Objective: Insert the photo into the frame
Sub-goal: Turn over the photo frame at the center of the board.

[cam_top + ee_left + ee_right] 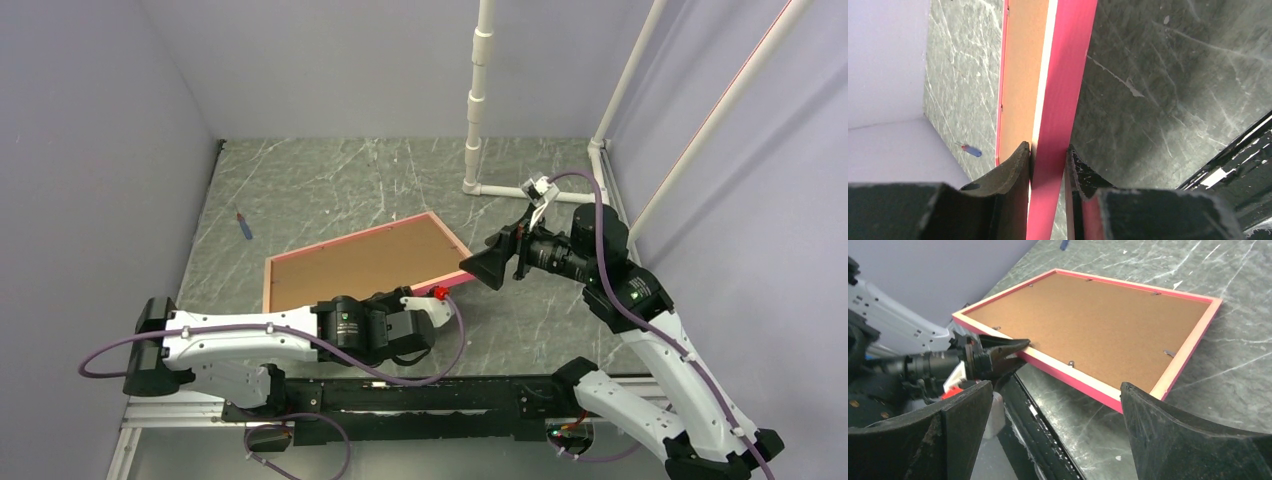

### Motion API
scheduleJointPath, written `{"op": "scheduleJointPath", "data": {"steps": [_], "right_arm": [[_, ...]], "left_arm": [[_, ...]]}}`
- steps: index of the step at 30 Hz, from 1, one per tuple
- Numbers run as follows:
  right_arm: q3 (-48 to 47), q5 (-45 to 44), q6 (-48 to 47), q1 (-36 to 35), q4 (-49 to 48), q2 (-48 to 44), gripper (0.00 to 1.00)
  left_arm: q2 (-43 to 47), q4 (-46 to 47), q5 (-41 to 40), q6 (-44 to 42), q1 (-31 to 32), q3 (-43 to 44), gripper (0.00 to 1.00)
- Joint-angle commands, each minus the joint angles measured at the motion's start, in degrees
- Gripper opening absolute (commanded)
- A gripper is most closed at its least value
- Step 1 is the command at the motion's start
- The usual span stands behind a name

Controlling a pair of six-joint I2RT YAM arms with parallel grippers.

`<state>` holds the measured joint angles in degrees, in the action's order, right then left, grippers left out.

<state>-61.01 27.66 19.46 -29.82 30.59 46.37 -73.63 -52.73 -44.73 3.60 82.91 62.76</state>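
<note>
Left fingers [1015, 172] clenched on the near rail of the back-up frame [1063, 75], right fingers [1168, 435] released beside its corner.

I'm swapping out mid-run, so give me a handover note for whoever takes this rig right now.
Left gripper: shut on the near edge of the frame, which is held back-up off the table.
Right gripper: open, near the frame's right corner.
The brown backing board sits in the frame. The photo shows in no view; it may be under the board.
Left to do: confirm the photo is in, then release.
</note>
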Motion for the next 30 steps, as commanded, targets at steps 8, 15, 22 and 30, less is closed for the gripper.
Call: {"op": "scheduleJointPath", "data": {"steps": [8,15,22,30], "right_arm": [[7.55,3.15,-12.79,0.18,-12.61,-7.67,1.00],[9.39,1.38,-15.64,0.09,-13.29,-6.64,1.00],[8.22,14.29,-23.61,0.12,-12.72,-3.72,0.99],[11.60,15.69,-34.99,0.12,-16.99,-4.27,0.99]], "left_arm": [[7.28,3.26,1.96,-0.08,-1.48,7.06,0.00],[12.42,3.72,8.53,-1.56,-5.14,9.02,0.00],[15.93,3.82,13.83,-2.91,-8.57,9.05,0.00],[17.80,4.32,17.12,-2.89,-9.61,7.65,0.00]]}}
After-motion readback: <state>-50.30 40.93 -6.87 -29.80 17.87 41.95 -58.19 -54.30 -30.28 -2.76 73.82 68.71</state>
